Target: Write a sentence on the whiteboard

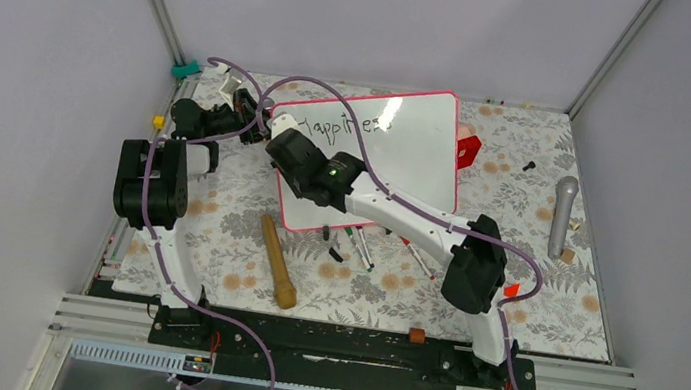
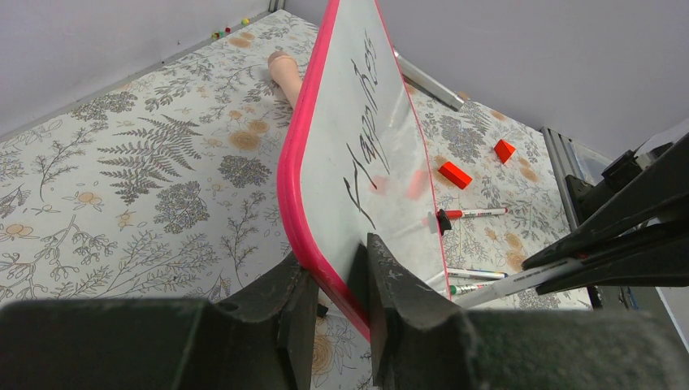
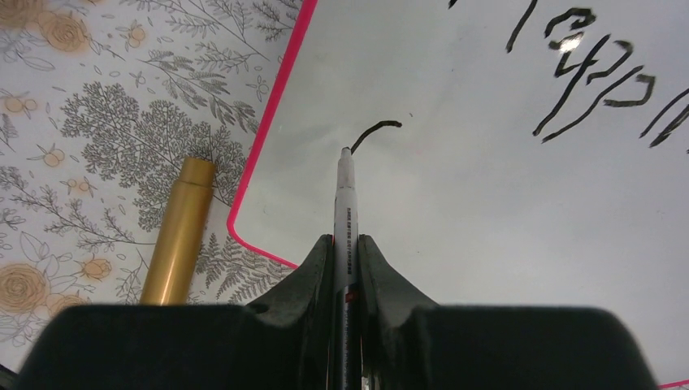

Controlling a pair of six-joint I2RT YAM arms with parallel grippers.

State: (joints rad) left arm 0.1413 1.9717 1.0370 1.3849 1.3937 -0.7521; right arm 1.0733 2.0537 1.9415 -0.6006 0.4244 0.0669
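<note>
The whiteboard (image 1: 417, 154) with its pink-red frame stands tilted up on the table. My left gripper (image 1: 249, 130) is shut on its left edge, and in the left wrist view (image 2: 333, 264) the fingers pinch the pink rim (image 2: 296, 211). The sentence (image 1: 351, 120) reads "Happines" in black, and it also shows in the left wrist view (image 2: 370, 122). My right gripper (image 3: 347, 244) is shut on a white marker (image 3: 345, 195). Its tip touches the board (image 3: 487, 203) below the first line, at the end of a short fresh stroke (image 3: 378, 128).
A golden-brown rod (image 1: 278, 259) lies by the board's near left corner (image 3: 179, 231). Loose markers (image 1: 360, 247) lie under the right arm. A red block (image 1: 468, 151) is behind the board, with a grey microphone (image 1: 562, 213) at right. Small bits (image 1: 417, 335) lie near the back edge.
</note>
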